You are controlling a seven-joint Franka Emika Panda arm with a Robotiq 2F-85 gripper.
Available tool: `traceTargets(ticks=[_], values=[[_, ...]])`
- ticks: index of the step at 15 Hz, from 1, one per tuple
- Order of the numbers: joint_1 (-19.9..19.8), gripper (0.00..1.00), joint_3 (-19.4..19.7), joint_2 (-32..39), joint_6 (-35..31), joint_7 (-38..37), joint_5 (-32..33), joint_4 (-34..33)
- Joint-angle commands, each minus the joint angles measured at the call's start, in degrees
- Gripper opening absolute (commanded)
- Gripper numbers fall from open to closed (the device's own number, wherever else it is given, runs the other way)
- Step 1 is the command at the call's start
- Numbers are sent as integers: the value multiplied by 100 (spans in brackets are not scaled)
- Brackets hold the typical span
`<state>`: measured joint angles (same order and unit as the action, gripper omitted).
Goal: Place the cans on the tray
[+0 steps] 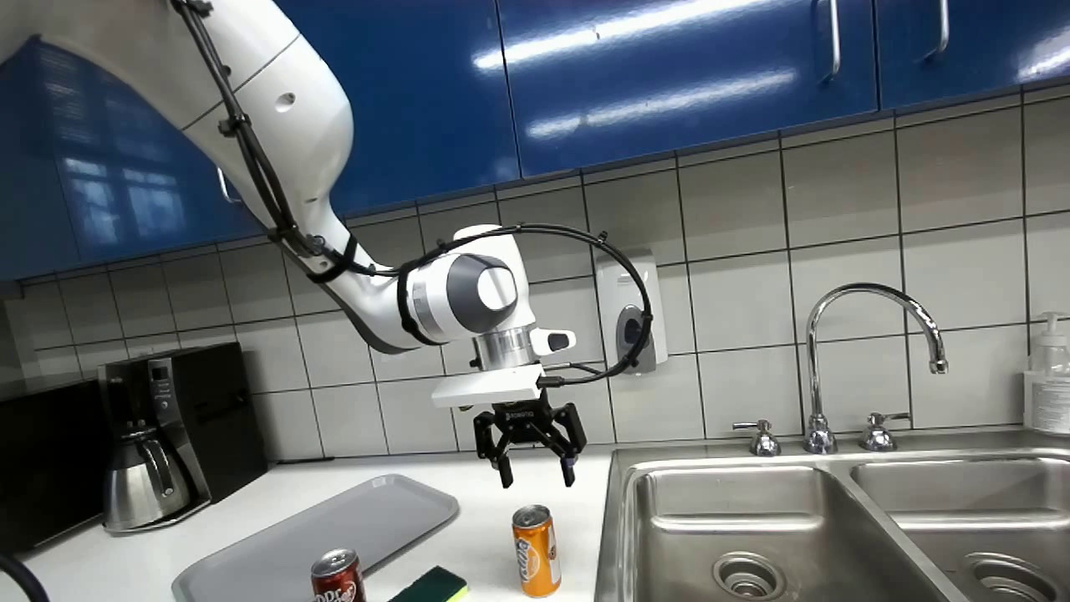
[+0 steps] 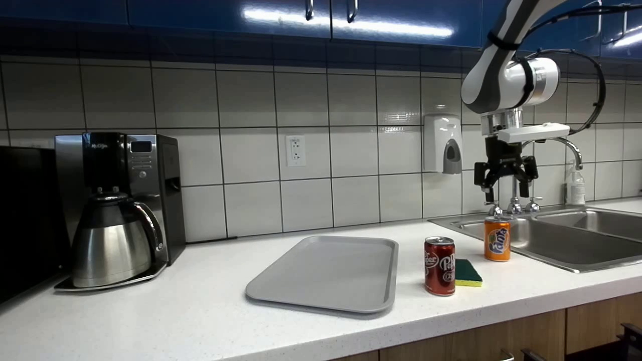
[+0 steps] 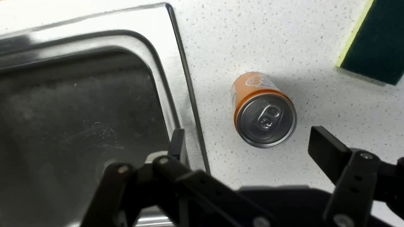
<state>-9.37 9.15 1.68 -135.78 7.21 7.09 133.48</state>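
Note:
The orange can [image 1: 537, 556] stands upright on the counter beside the sink; it also shows in an exterior view [image 2: 496, 240] and in the wrist view [image 3: 266, 121]. The dark red can [image 2: 440, 265] stands upright between the tray and the orange can, cut off at the bottom in an exterior view [image 1: 338, 577] and out of the wrist view. The grey tray [image 2: 326, 276] lies flat with nothing on it, also in an exterior view [image 1: 334, 527]. My gripper [image 1: 537, 477] is open and empty, pointing down above the orange can, apart from it [image 2: 506, 194].
A steel double sink [image 1: 619, 535] with a tall faucet [image 1: 815, 368] borders the orange can. A green-and-yellow sponge [image 2: 466, 273] lies by the dark red can. A coffee maker with a steel pot [image 2: 113, 245] stands beyond the tray. Blue cabinets [image 1: 694, 67] hang above.

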Motion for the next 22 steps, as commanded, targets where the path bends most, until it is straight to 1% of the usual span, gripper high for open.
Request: traceTargets(ticks=[1,9,22], values=[[32,100,-39,224,-90,392,-98,-194],[116,100,-117,404,-536,723,-59,-106],[70,100,-217,833,-691,1126,-187,-71]])
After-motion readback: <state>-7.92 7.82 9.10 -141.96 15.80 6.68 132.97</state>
